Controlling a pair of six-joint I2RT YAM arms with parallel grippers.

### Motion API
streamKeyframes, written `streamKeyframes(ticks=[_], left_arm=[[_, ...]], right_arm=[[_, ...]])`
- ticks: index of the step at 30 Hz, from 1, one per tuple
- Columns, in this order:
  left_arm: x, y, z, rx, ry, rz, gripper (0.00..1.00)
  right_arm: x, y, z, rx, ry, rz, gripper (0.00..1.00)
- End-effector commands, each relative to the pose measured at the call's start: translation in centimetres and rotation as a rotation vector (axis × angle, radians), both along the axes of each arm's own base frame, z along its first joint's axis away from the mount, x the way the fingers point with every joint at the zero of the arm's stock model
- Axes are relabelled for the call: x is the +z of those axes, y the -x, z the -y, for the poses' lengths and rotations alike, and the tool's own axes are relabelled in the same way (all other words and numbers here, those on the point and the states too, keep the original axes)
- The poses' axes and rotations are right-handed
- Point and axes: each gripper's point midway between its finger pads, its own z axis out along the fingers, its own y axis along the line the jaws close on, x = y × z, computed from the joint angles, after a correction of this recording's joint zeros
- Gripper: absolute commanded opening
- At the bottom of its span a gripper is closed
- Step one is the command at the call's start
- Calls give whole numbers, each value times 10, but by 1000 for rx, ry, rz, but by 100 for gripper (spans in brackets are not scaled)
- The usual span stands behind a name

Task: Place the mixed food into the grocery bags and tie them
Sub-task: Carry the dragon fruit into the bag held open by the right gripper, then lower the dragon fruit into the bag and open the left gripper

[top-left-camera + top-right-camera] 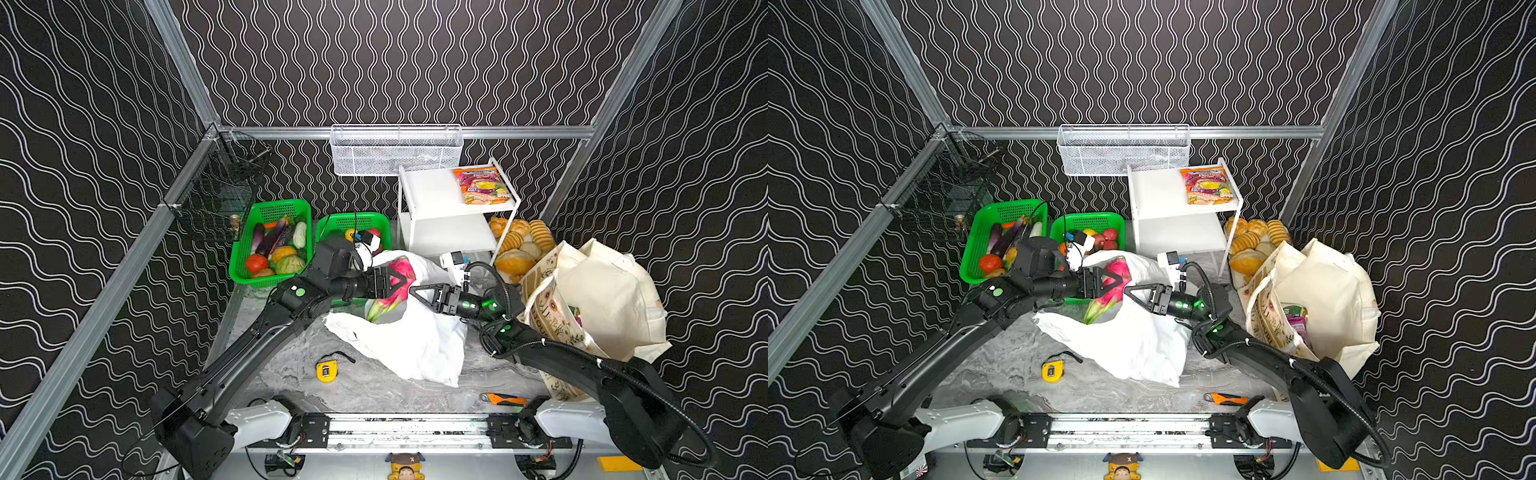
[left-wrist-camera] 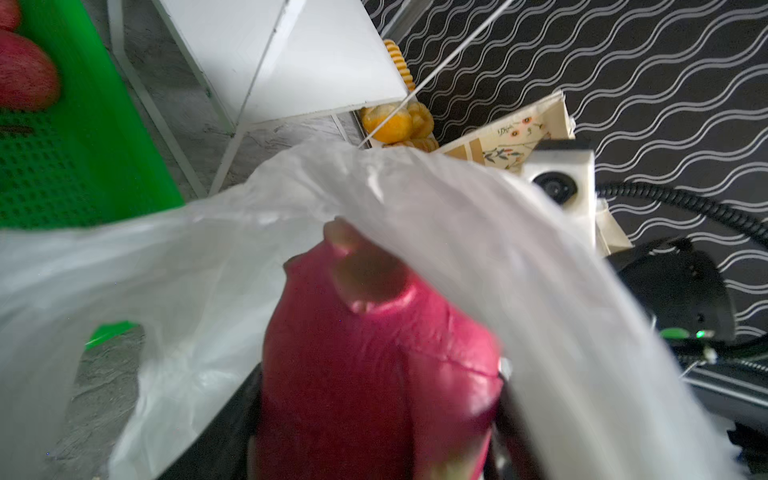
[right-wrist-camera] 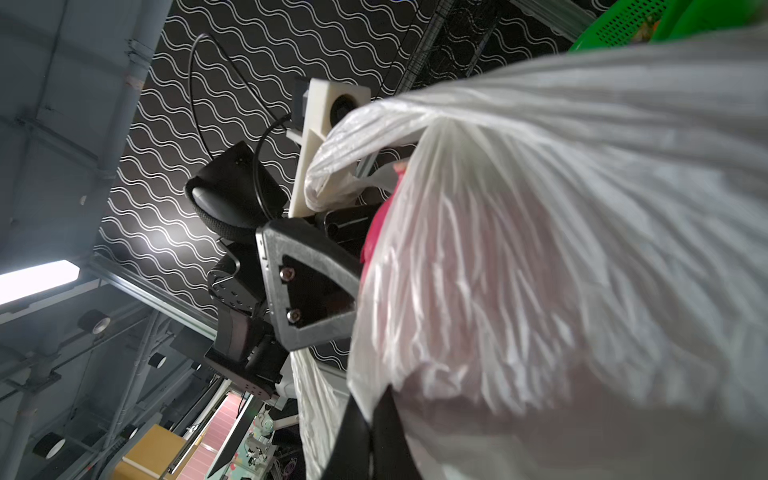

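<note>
In both top views the left gripper is in the middle of the frame. Its jaws are clamped around the dragon fruit, which sits halfway inside the mouth of the white plastic bag. The right gripper, with jaws pressed together, meets the bag's rim just to the right of the fruit. We judge that it pinches this rim. The cloth tote stands at the right edge, with some packets inside.

In the left wrist view the fruit fills the lower centre, and the rim arches closely over its tip.

In the right wrist view the pink colour shows through the film at the centre. The dark fingers at the lower edge close on the plastic.

To do this step well, we think the right arm should lift the rim higher and hold it taut. The left arm should push the fruit deep into the bag before it lets go. Otherwise the leaf tips may catch the thin film.
</note>
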Motion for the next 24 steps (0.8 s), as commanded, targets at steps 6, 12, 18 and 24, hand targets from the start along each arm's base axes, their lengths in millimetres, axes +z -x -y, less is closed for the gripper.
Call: streamKeyframes(ticks=[6, 12, 18, 24], left_arm=[[8, -11, -15, 138, 58, 9, 58], [-24, -15, -18, 185, 41, -37, 58], [-40, -19, 2, 124, 31, -82, 58], [-61, -19, 27, 93, 37, -146, 58]], right_arm=[[27, 2, -4, -25, -177, 69, 0], [3, -7, 7, -120, -140, -6, 0], [-29, -10, 27, -199, -105, -90, 0], [-54, -23, 61, -312, -62, -158, 0]])
